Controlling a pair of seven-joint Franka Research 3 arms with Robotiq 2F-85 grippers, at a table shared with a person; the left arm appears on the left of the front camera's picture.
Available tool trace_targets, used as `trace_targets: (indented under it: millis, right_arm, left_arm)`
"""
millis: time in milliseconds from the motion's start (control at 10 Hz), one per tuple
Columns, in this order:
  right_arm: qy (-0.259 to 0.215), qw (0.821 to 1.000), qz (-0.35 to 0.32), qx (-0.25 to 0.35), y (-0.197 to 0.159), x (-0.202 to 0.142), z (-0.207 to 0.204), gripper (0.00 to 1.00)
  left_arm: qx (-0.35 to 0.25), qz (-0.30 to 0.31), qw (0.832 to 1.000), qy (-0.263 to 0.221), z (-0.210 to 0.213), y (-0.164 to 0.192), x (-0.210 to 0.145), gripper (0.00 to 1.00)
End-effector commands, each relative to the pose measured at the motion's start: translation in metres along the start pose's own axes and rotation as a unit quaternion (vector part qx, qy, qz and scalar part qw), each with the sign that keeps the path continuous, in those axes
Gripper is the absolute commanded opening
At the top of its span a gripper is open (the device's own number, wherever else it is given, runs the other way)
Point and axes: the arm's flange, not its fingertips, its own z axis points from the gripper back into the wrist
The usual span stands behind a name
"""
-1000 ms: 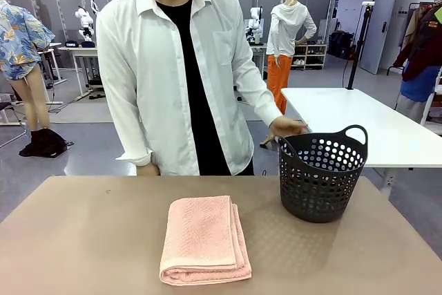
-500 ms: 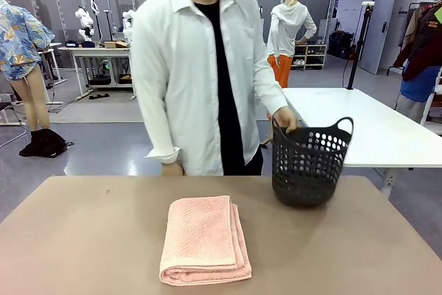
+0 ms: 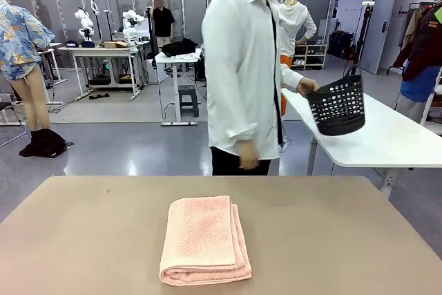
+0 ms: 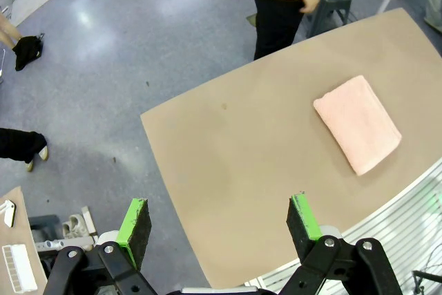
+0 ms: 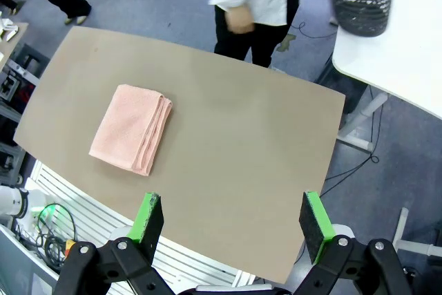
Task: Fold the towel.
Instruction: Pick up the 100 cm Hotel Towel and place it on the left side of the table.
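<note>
Looks like the folding is basically done. The towel (image 3: 205, 240) is lying on the tan surface (image 3: 83, 240) as a tidy, thick rectangle with several layers stacked, roughly in the middle and toward the robot's edge. I'd guess nothing's left unless someone wants one more fold to make it smaller.

Orientation: its long axis runs from the robot's side toward the far side, maybe a touch slanted. The layered edges show along its right side and the near end looks rounded.

Both arms are parked high above the surface. The left end effector (image 4: 219, 233) has its fingers spread wide with nothing between them, and the right end effector (image 5: 233, 226) is the same, wide apart and empty.

The person (image 3: 245, 67) is off at the white table (image 3: 387, 136) holding a black perforated basket (image 3: 338, 105), well away from the towel.
</note>
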Motion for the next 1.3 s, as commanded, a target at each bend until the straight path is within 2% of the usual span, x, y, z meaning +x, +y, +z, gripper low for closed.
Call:
trace_targets:
  millis: [0,300,400,500,600,800,1100,1200]
  right_arm:
    - [0.0,1.0,-0.001,-0.001,0.0,0.0,0.002,1.0]
    - [0.0,1.0,-0.001,-0.001,0.0,0.0,0.002,1.0]
    - [0.0,1.0,-0.001,-0.001,0.0,0.0,0.002,1.0]
    - [0.0,1.0,-0.001,-0.001,0.0,0.0,0.002,1.0]
    - [0.0,1.0,-0.001,-0.001,0.0,0.0,0.002,1.0]
    - [0.0,1.0,-0.001,-0.001,0.0,0.0,0.002,1.0]
    - [0.0,1.0,-0.001,-0.001,0.0,0.0,0.002,1.0]
    - [0.0,1.0,-0.001,-0.001,0.0,0.0,0.002,1.0]
  left_arm:
    - [-0.001,0.001,1.0,0.004,0.0,0.0,0.0,1.0]
    - [0.0,0.0,1.0,0.0,0.0,0.0,0.0,1.0]
    - [0.014,0.032,0.999,0.014,-0.022,-0.004,-0.001,1.0]
    - [-0.035,0.04,0.999,0.012,-0.046,-0.01,-0.005,1.0]
    - [-0.059,0.067,0.996,0.01,-0.076,-0.013,-0.011,1.0]
    - [-0.11,0.079,0.99,0.04,-0.135,-0.026,-0.017,1.0]
    - [-0.179,0.113,0.974,0.077,-0.235,-0.06,-0.043,1.0]
    - [-0.209,0.121,0.968,0.071,-0.259,-0.068,-0.05,1.0]
